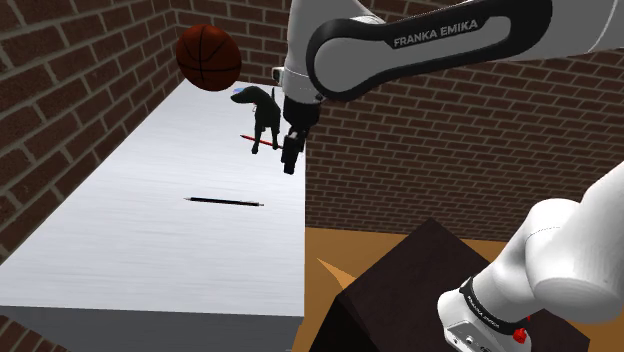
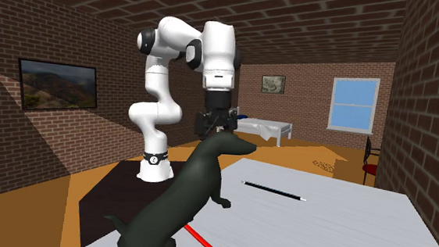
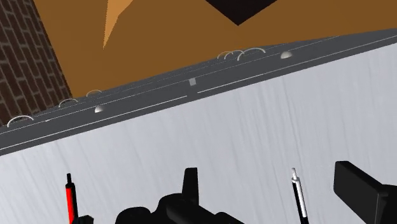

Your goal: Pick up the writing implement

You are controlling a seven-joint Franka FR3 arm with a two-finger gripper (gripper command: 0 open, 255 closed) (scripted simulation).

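The approach is in hand: the claw (image 1: 291, 160) hangs wide open and empty beside the dog figurine (image 1: 264, 115), the black pen (image 1: 225, 201) lying on the table (image 1: 150, 260) below and off to one side, so it likely must shift over the pen, straddle the shaft and descend.

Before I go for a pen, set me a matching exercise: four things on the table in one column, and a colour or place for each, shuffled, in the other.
Things:
1. basketball
2. dog figure
3. black pen
4. red pen

Descriptions:
A. lies by the dog figure's legs
B. lies alone on the open table
C. orange-brown, at the table's far end in the shoulder view
D. dark, standing on its legs

Pairs: 1-C, 2-D, 3-B, 4-A
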